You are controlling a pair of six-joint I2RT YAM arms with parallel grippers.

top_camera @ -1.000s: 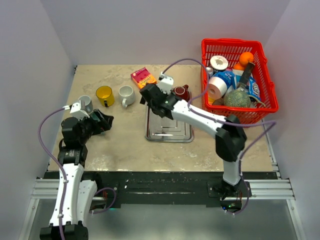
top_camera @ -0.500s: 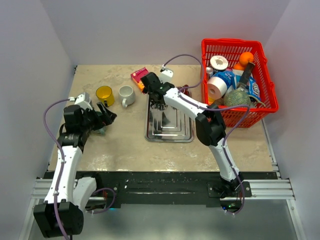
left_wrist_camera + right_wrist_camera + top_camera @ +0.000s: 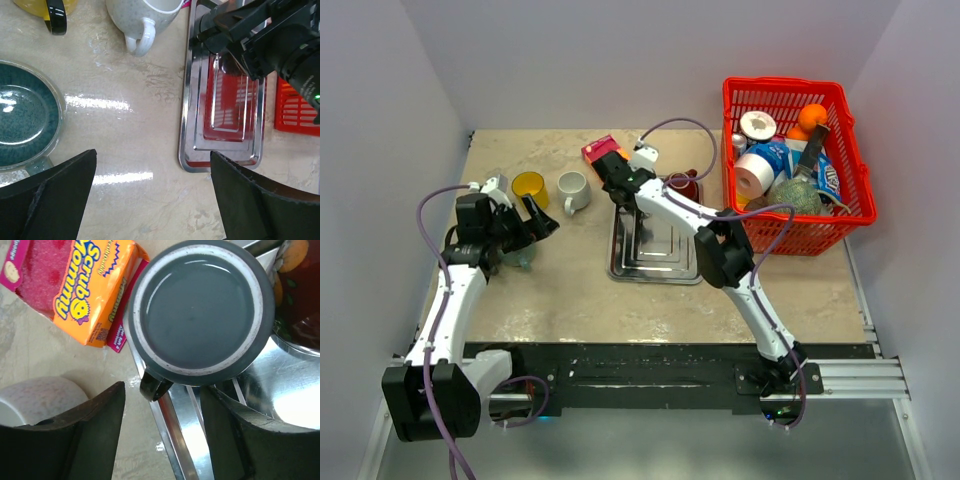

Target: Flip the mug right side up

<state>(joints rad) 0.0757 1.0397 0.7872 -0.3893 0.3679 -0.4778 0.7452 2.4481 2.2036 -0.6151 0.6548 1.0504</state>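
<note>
Both arms have swung further back over the beige stone-look table (image 3: pixel 570 290) between plain white walls. Both wrist views show the dark grey mug (image 3: pixel 200 310), bottom up on the silver metal tray's (image 3: pixel 655 262) back left corner, just ahead of the right gripper (image 3: pixel 164 390), whose fingers are half spread and empty. The left gripper (image 3: pixel 152 155) is spread wide and holds nothing.

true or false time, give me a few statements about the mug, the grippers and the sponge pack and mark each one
1. The grey mug sits bottom up at a corner of the metal tray. True.
2. The right gripper is clamped on the mug's handle. False: its fingers stand apart, either side of the handle.
3. The sponge pack lies on the tray. False: it lies on the table beside it.
4. The left gripper is open and holds nothing. True.
</note>
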